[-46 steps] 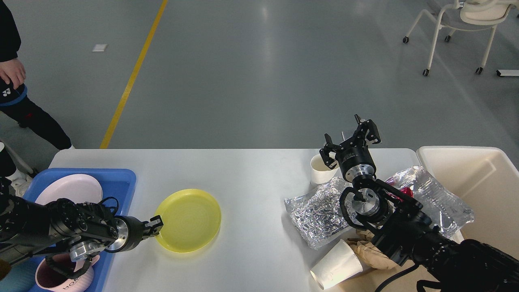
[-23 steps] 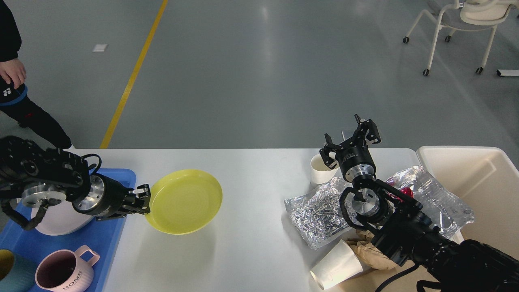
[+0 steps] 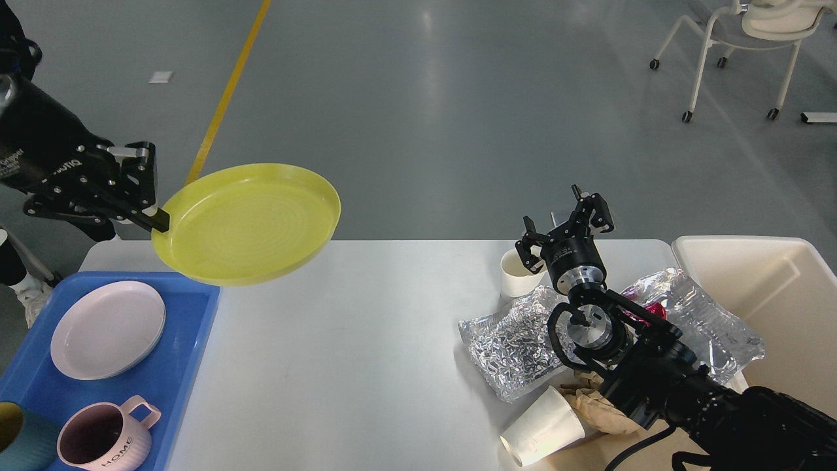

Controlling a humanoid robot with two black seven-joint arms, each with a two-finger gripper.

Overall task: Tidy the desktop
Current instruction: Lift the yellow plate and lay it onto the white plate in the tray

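Observation:
The white desktop [image 3: 366, 353] spans the view. My left gripper [image 3: 157, 221] is shut on the left rim of a yellow plate [image 3: 252, 222], held high above the desktop's left part and tilted slightly. My right gripper [image 3: 567, 224] stands open over the far right of the desktop, beside an upright white paper cup [image 3: 518, 275], with nothing between its fingers. A crinkled silver foil bag [image 3: 513, 347], a clear plastic bag [image 3: 700, 320], a tipped paper cup [image 3: 543, 428] and crumpled brown paper [image 3: 598, 409] lie by my right arm.
A blue tray [image 3: 189, 327] at the left holds a pink plate [image 3: 108, 330], a pink mug [image 3: 104, 438] and a teal cup [image 3: 19, 448]. A cream bin [image 3: 771, 288] stands at the right edge. A person's leg [image 3: 13, 268] shows at far left, a chair [image 3: 745, 39] behind.
My left gripper has lifted the yellow plate off the desktop, nearly straight up. The right arm has not moved.

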